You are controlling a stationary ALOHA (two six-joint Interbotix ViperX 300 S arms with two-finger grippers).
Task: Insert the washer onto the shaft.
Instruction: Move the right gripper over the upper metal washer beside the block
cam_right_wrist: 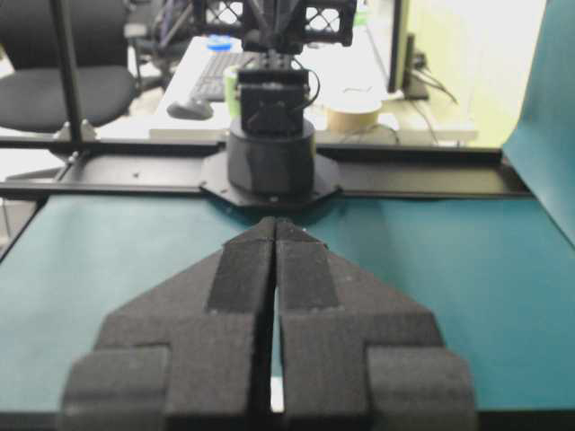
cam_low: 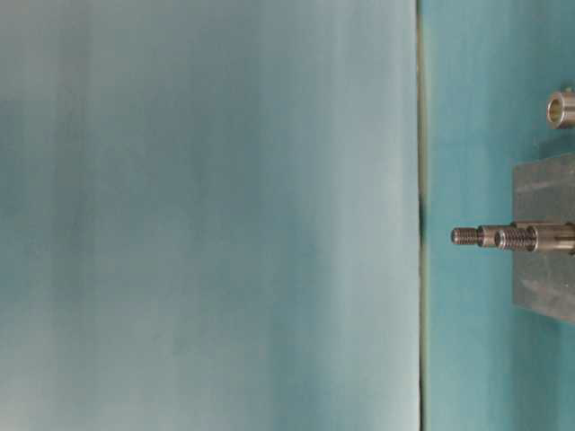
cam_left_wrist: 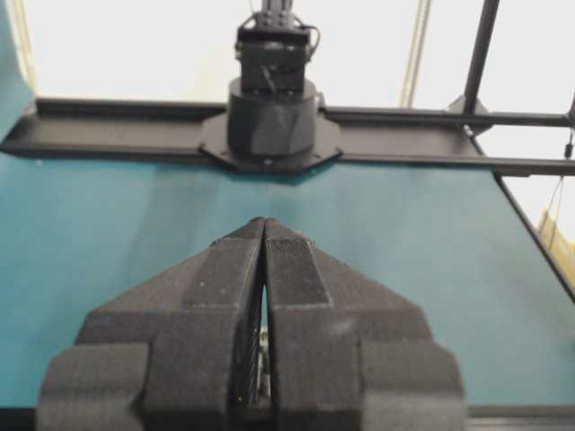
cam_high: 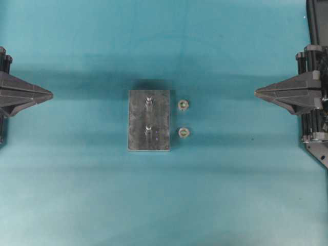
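Left pincer (cam_high: 48, 95) and right pincer (cam_high: 258, 93) both closed, empty, parked at opposite desk (cam_high: 77, 195) edges, well clear of parts. Metal block (cam_high: 148, 120) sits mid-desk, two shafts (cam_high: 148, 101) upright. Two washers (cam_high: 183, 105) lie just right of it, handy for the right arm. Nothing started.

table (cam_high: 77, 195): teal | block (cam_high: 138, 123): grey metal | end effectors: black
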